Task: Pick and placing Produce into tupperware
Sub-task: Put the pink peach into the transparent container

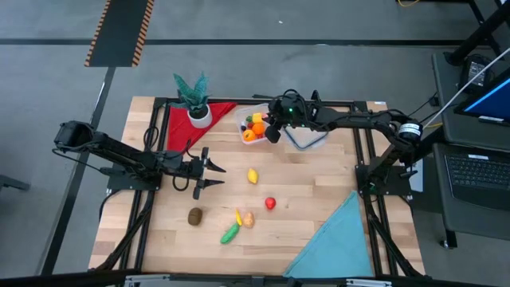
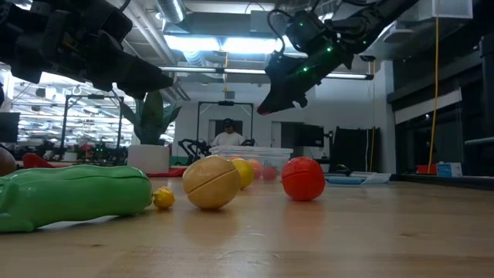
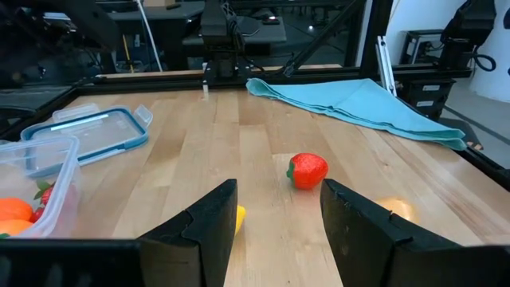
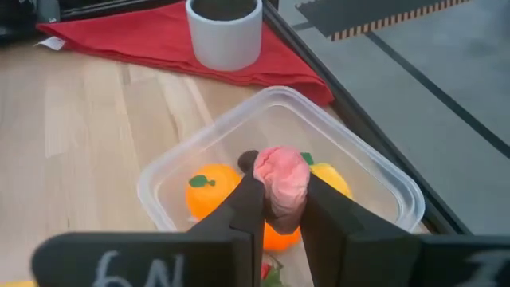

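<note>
White handwritten marks, not legible, on right pincer body

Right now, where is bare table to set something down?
Free: the wood between the red cloth and the yellow piece, and between the blue-rimmed lid and the teal cloth. Crowded: around the green piece and the tupperware.

— What sits at the back of the table?
— A potted plant on a red cloth, and a flat lid with a blue rim.
— And nearer the front?
— A teal cloth at the corner. A person shows in the room behind.
</note>
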